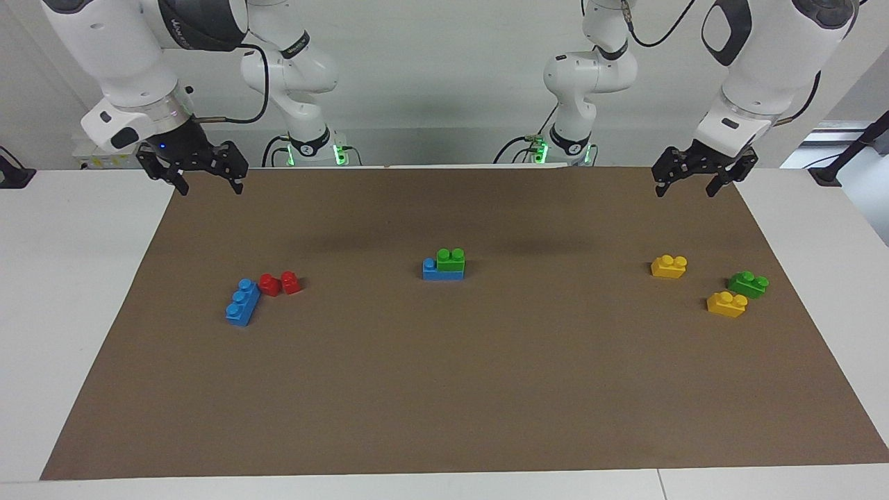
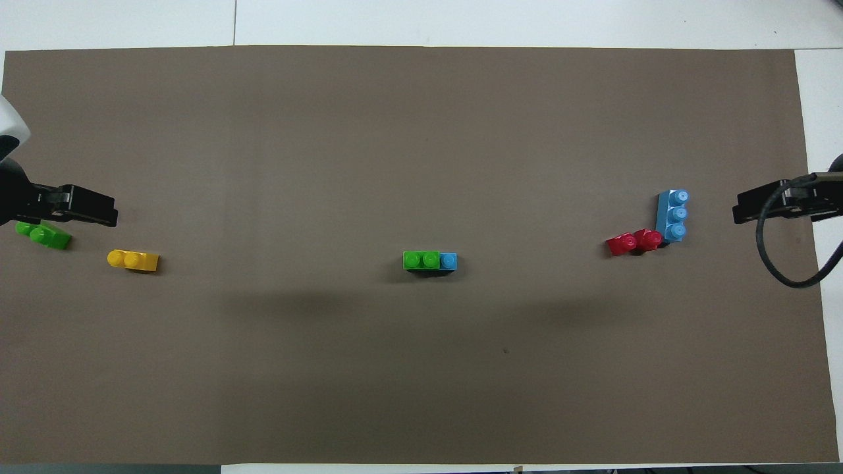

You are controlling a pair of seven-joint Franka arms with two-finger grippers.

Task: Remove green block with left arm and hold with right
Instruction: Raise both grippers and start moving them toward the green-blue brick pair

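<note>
A green block (image 1: 451, 259) (image 2: 421, 260) with two studs sits stacked on a long blue brick (image 1: 432, 270) (image 2: 448, 261) in the middle of the brown mat (image 1: 444, 389). A second green block (image 1: 748, 284) (image 2: 43, 235) lies at the left arm's end, partly covered by the gripper in the overhead view. My left gripper (image 1: 686, 186) (image 2: 99, 210) hangs open over the middle of the mat's left end. My right gripper (image 1: 210, 185) (image 2: 751, 210) hangs open over the middle of the mat's right end. Neither holds anything.
Two yellow bricks (image 1: 669, 266) (image 1: 726, 304) lie beside the second green block; one yellow brick (image 2: 133, 260) shows from overhead. At the right arm's end, a long blue brick (image 1: 242, 302) (image 2: 672, 215) touches two red bricks (image 1: 280, 283) (image 2: 633, 242).
</note>
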